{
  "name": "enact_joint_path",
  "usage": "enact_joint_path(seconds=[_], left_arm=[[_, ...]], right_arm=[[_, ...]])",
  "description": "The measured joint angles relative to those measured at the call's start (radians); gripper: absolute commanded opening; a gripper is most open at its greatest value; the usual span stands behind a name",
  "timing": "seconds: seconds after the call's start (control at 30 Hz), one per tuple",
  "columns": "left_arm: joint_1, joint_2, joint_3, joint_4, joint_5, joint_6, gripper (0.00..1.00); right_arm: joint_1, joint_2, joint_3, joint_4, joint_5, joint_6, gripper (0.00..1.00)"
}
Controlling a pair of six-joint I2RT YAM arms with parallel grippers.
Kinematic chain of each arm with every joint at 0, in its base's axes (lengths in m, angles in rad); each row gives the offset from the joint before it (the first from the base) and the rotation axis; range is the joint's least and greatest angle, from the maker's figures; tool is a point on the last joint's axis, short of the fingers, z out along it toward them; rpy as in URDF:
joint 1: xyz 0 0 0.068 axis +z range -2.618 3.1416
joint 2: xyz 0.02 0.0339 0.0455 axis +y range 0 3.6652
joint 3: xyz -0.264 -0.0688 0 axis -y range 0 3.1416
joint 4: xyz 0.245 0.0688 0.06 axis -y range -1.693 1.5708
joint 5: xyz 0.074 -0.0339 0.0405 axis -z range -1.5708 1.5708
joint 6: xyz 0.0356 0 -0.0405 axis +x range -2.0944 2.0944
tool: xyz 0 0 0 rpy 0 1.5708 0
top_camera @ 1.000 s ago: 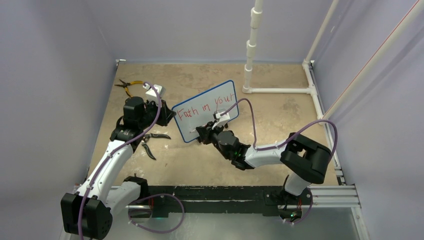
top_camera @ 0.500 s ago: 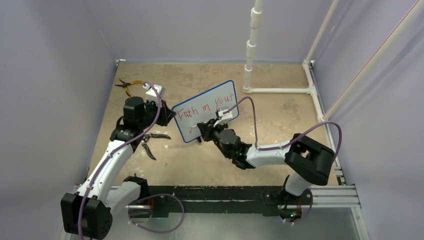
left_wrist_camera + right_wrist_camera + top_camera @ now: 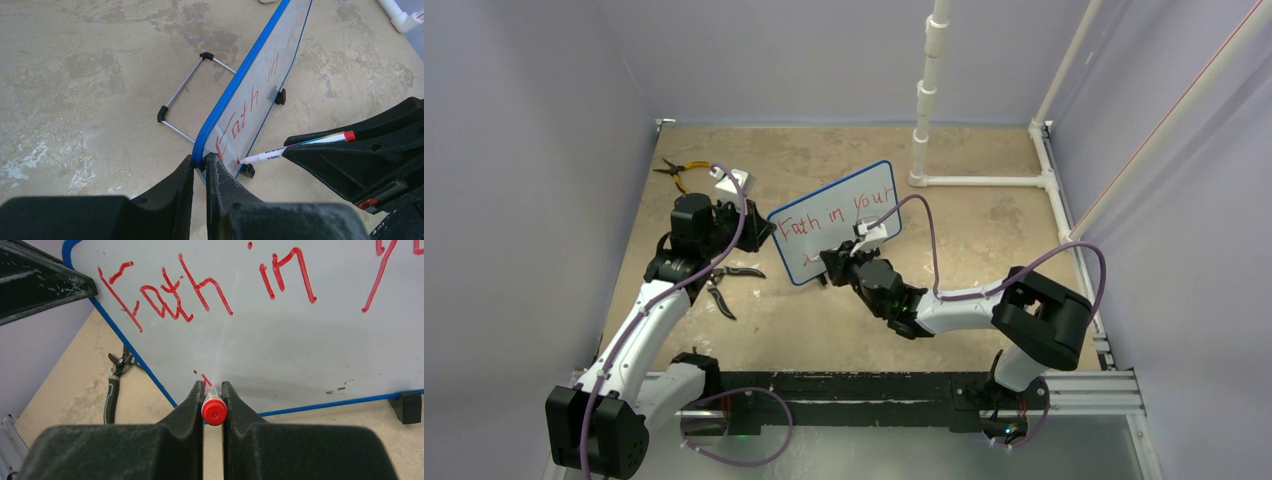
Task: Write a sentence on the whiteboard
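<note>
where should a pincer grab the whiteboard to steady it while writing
Its thin left edge, high up, from the side: the whiteboard stands near upright on feet, so one finger fits in front, one behind. The left pincer is clamped there, clear of the sentence.

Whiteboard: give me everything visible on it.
The whiteboard is small, white, thin blue frame, rounded corners. It stands on black feet, a wire prop behind. Red lettering reads roughly "Faith in your"; a second line is barely begun. The left claw pinches its frame edge; the marker in the right claw touches its face.
</note>
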Motion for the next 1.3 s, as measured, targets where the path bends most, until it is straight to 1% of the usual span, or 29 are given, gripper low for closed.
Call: enact_joint_path(seconds=[0.63, 0.9, 1.03, 1.3], left_arm=[[0.000, 0.000, 0.000, 0.000, 0.000, 0.000, 0.00], [0.000, 0.000, 0.000, 0.000, 0.000, 0.000, 0.00], [0.000, 0.000, 0.000, 0.000, 0.000, 0.000, 0.00], [0.000, 0.000, 0.000, 0.000, 0.000, 0.000, 0.00]], right_arm=[[0.028, 0.088, -0.003, -0.003, -0.042, 0.019, 0.00], [0.029, 0.088, -0.001, -0.002, -0.057, 0.015, 0.00], [0.029, 0.054, -0.001, -0.003, -0.064, 0.015, 0.00], [0.029, -0.116, -0.028, 0.003, -0.046, 0.016, 0.00]])
